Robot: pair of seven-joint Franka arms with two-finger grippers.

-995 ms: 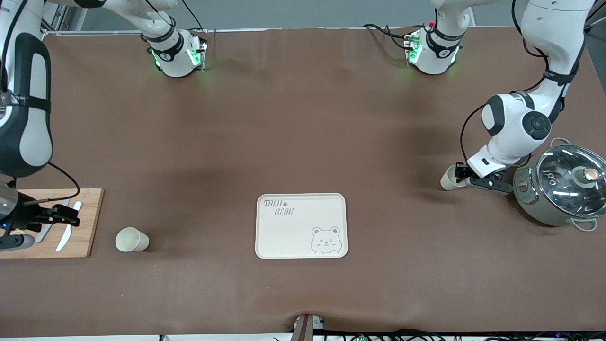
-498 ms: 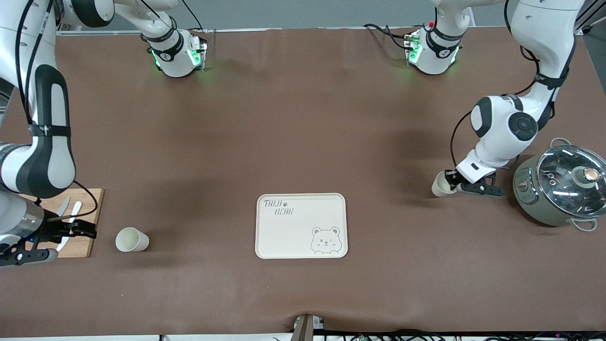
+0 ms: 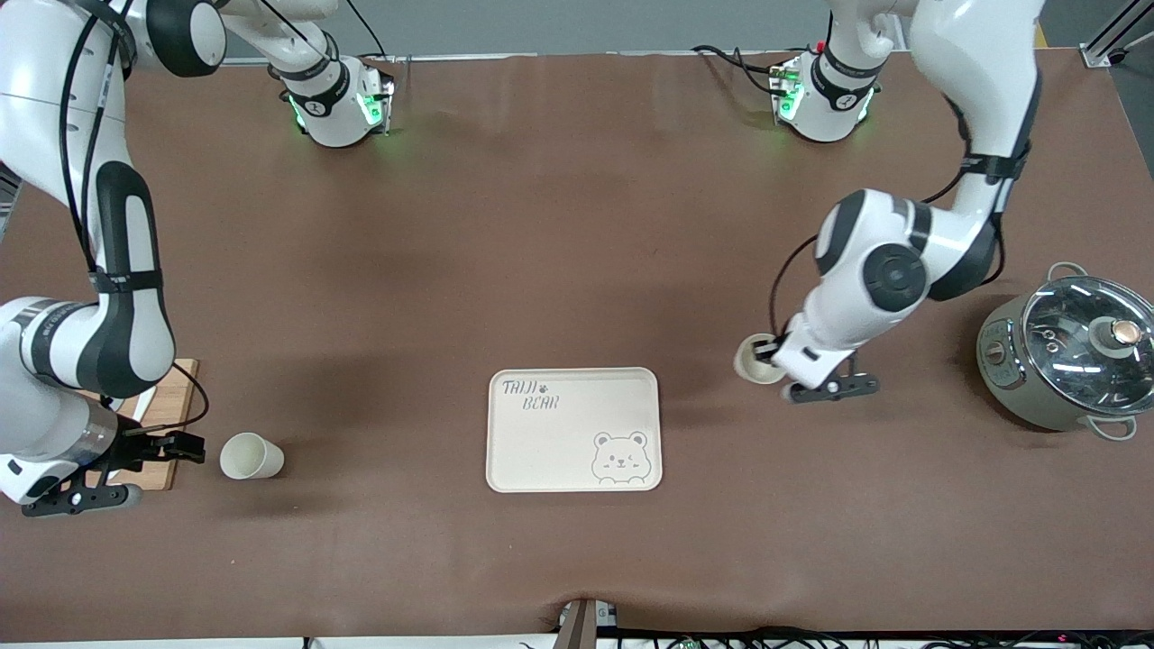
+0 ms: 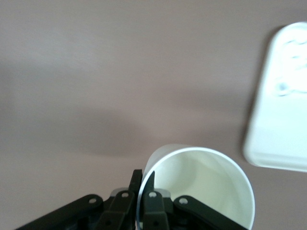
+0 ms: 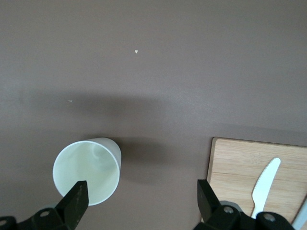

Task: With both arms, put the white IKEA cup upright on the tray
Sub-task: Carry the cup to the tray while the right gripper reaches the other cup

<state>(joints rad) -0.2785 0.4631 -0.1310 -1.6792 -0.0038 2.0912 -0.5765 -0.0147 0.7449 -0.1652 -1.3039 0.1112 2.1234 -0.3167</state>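
A white cup [image 3: 754, 359] hangs in my left gripper [image 3: 773, 357], which is shut on its rim, one finger inside and one outside; it is well above the bare table beside the tray, toward the left arm's end. The left wrist view shows the pinched cup [image 4: 201, 187], my left gripper [image 4: 144, 184] and the tray's edge [image 4: 280, 124]. The cream bear tray [image 3: 574, 430] lies empty mid-table. A second white cup [image 3: 251, 456] stands mouth up toward the right arm's end. My right gripper [image 3: 185, 444] is open and empty beside it. In the right wrist view that cup [image 5: 88, 170] sits by one finger of my right gripper [image 5: 141, 199].
A wooden cutting board [image 3: 167, 424] with a white plastic knife [image 5: 264, 184] lies at the right arm's end, mostly under that arm. A grey pot with a glass lid [image 3: 1068, 351] stands at the left arm's end.
My left gripper has carried its cup from beside the pot toward the tray. My right gripper has moved off the cutting board to just beside the standing cup.
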